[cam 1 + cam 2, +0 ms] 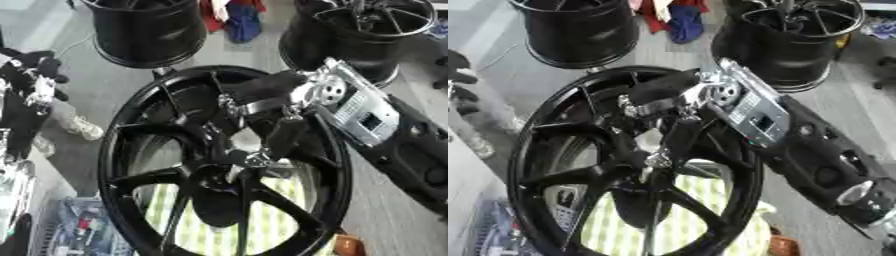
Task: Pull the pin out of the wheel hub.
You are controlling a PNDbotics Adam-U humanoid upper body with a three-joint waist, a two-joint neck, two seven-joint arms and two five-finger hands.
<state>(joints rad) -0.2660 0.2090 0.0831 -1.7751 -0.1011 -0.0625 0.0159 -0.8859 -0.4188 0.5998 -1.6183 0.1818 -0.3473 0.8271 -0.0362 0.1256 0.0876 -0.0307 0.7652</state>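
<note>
At the centre of the frame, a large black wheel hub [219,165] stands tilted, its spokes meeting at a boss just below the middle. Our right hand [284,107] reaches in from the right on a black and silver arm, dark fingers [284,135] angled down toward a small pale block near the boss, which we take to be the pin [255,159]. We cannot tell whether the fingers are curled round it or only touching it. Our left hand [35,80] shows at the upper left edge, away from the wheel; its fingers are unclear too. Two more black rims [149,30] sit across the top of the frame. The risk, as we judge it: fingertips slipping off so small a pin, or a pull off the pin's axis jamming it or rocking the wheel.
</note>
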